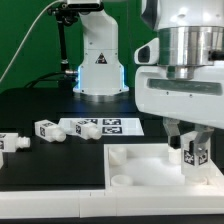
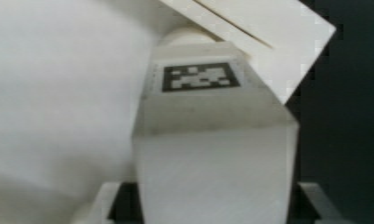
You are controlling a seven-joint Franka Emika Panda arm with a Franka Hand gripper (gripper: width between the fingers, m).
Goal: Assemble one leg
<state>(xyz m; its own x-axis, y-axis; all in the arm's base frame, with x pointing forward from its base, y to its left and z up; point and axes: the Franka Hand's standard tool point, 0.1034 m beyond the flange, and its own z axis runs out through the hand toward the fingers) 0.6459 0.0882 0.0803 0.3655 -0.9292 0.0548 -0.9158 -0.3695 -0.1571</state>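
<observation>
Exterior view: the gripper [image 1: 193, 152] hangs over the tabletop [image 1: 140, 160], at the corner on the exterior view's right, and it is clenched on 1 leg [image 1: 195, 153]. The leg sits directly between the fingers, its long axis running straight down from the gripper, tag face outward, with its lower end at or just above the tabletop surface; contact there cannot be told. A round hole [image 1: 121, 181] shows at another corner, well off to the side of the gripper. 3 more legs [image 1: 49, 130] [image 1: 8, 143] lie on the black table [image 1: 50, 165], far from the gripper, 2 of them near the marker board [image 1: 95, 127].

Wrist view: the leg [image 2: 210, 120] runs straight out from between the 2 dark fingers [image 2: 314, 205], its tag [image 2: 200, 78] facing the camera, the far end against the white tabletop [image 2: 59, 100]. The hole beneath it is hidden, so the coming move, I judge, turns on keeping this axis upright over that corner.
</observation>
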